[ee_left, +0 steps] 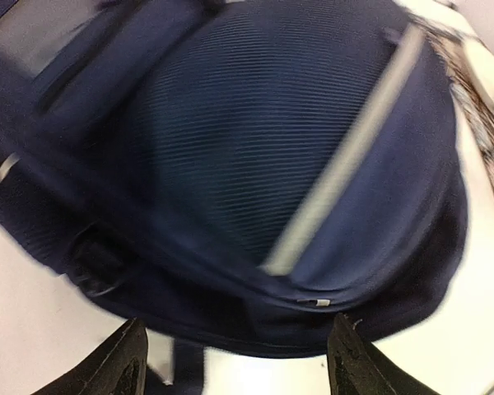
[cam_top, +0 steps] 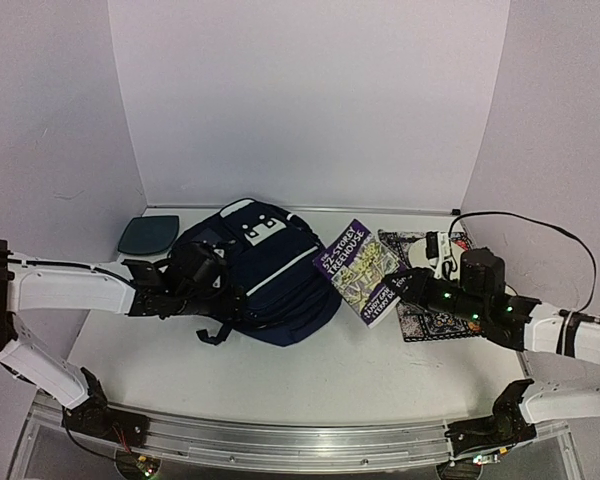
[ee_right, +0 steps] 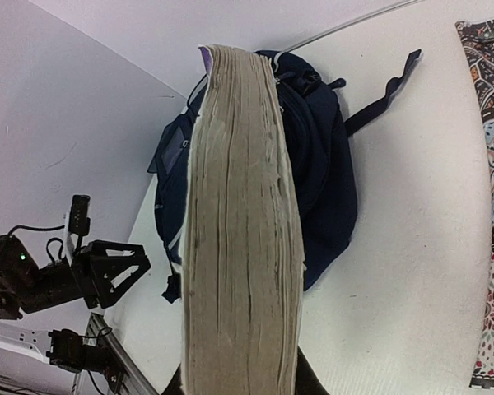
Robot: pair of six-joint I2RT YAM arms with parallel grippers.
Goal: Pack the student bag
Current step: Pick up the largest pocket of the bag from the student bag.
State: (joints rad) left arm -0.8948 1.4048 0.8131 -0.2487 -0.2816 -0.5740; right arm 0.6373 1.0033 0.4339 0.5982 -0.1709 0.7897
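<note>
Far left, rear of the table (cam_top: 310,375): a flat teal pad (cam_top: 147,234) lies beside the left wall, just off the student bag (cam_top: 265,270) but apart from it. My left gripper (cam_top: 212,268) sits low at the bag's left flank, jaws released and spread wide. In the left wrist view the fingers (ee_left: 119,366) bracket the bag's near edge w/ nothing pinched btwn them. That view is blurred.

Centre: the student bag lies flat, navy w/ thin white stripes, white patches toward the back wall, a black strap (cam_top: 212,333) trailing off its near left side. It fills the space ahead of my left gripper.

Right of the bag: a purple book (cam_top: 360,270), cover up and tilted, touching or just beside the bag's right edge. Cover reads "STOREY TREEHOUSE"; the number and small print are too small to read. My right gripper (cam_top: 405,283) is clenched on the book. In the right wrist view the thick page edge (ee_right: 240,230) hides much of the bag (ee_right: 321,164).

Far right: a patterned mat (cam_top: 442,318) under my right arm, a white object (cam_top: 437,248) on its far end, and a black cable (cam_top: 540,225) looping along the right wall.
</note>
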